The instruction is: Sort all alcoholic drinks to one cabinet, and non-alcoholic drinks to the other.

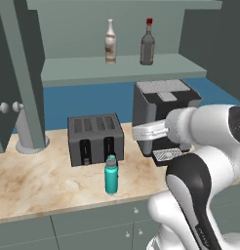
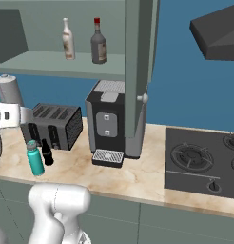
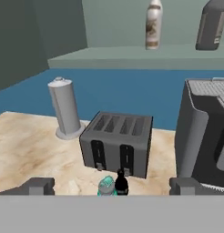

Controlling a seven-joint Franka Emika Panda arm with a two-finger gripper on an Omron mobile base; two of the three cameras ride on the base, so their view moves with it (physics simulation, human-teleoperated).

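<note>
Teal flask [image 1: 111, 175] hiding small black bottle [image 2: 47, 153] from the left, claw [image 3: 111, 185] wide open, empty

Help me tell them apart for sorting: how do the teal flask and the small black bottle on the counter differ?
The teal flask is a wide cylinder with a grey cap; the black bottle is slim-necked and dark all over. The flask stands only slightly taller than the bottle. The flask sits nearer the counter's front edge, the bottle closer to the toaster. Both stand upright on the counter, side by side.
</note>
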